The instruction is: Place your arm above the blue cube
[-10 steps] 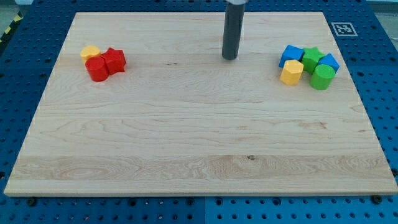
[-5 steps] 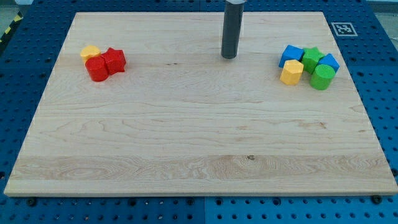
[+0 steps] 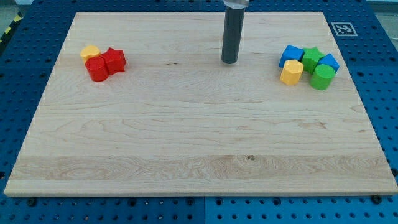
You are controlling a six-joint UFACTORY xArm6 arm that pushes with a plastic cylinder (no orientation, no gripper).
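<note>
My tip point(image 3: 229, 61) stands on the wooden board near the view's top centre, well to the left of the right cluster. A blue cube point(image 3: 290, 55) sits at the left of that cluster. With it are a green star point(image 3: 312, 57), a yellow hexagonal block point(image 3: 291, 73) below it, a green cylinder point(image 3: 322, 77) and a second blue block point(image 3: 329, 61) at the far right. The tip is about a hand's width left of the blue cube, not touching any block.
At the view's upper left a red cylinder point(image 3: 97, 68), a red star-like block point(image 3: 114, 60) and a yellow block point(image 3: 90, 52) huddle together. A fiducial marker point(image 3: 343, 28) sits just right of the board's top right corner.
The tip has moved very slightly down the view. No block has moved.
</note>
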